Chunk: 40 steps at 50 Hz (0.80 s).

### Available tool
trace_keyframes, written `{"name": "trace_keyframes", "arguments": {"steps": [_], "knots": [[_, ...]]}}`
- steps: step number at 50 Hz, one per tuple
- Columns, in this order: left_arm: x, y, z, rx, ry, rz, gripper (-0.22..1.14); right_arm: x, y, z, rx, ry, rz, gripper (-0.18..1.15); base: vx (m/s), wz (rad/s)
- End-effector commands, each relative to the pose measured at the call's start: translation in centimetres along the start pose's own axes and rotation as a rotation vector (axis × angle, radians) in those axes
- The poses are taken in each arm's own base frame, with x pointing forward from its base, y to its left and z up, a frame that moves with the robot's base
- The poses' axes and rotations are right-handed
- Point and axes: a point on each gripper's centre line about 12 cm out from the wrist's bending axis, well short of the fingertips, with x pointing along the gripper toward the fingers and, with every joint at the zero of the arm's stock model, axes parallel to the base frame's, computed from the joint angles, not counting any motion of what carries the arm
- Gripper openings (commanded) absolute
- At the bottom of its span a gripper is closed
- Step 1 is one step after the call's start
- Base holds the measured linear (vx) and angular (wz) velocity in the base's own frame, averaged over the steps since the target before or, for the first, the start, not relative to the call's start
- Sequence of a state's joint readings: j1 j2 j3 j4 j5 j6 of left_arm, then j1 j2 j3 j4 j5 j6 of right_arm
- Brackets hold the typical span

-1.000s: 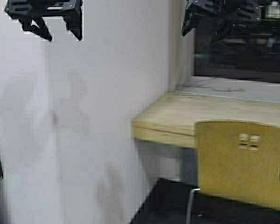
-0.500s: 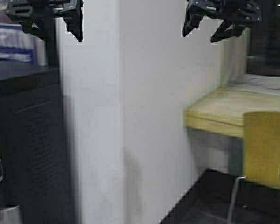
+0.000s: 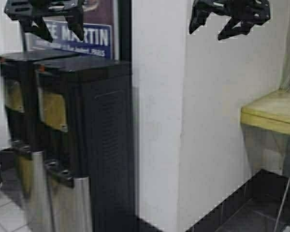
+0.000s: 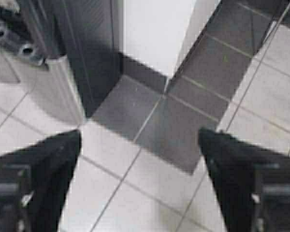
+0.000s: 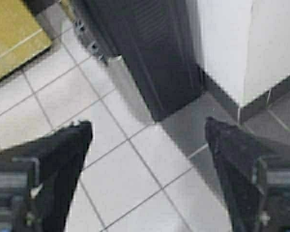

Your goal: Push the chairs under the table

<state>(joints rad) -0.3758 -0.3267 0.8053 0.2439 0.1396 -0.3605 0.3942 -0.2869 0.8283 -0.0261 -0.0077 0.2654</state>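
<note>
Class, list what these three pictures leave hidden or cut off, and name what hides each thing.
1. The chair: high view, right edge cuts off all but a chrome leg.
2. The table: only its end corner shows, same edge.
3. Poster: partly covered by the left gripper and the black dispensers.

white plaster wall corner (image 3: 159,121) | two black-and-steel water dispensers (image 3: 72,145) beside it | blue lettered poster (image 3: 82,36) behind | pale floor tiles (image 4: 150,193), dark tiled strip (image 4: 179,121)
</note>
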Motion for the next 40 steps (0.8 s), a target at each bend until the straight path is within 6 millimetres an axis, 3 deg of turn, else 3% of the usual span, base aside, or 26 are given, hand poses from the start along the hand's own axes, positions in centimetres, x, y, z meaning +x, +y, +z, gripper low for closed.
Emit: {"name": "trace_keyframes", "arguments": {"steps": [1, 26, 40], "knots": [[-0.2, -0.2, 0.9, -0.001, -0.027, -0.006, 1.02, 0.0, 0.2, 1.0, -0.002, -0.03, 0.006, 1.0, -0.43, 0.16], [1.2, -0.1, -0.2, 0.0, 0.021, -0.002, 1.02, -0.2, -0.3, 1.6, 0.014, -0.044, -0.007, 1.0, -0.41, 0.16], [1.2, -0.1, -0.3, -0.015, 0.026, -0.002, 1.02, -0.2, -0.3, 1.6, 0.016, -0.044, -0.007, 1.0, -0.32, -0.13]]}}
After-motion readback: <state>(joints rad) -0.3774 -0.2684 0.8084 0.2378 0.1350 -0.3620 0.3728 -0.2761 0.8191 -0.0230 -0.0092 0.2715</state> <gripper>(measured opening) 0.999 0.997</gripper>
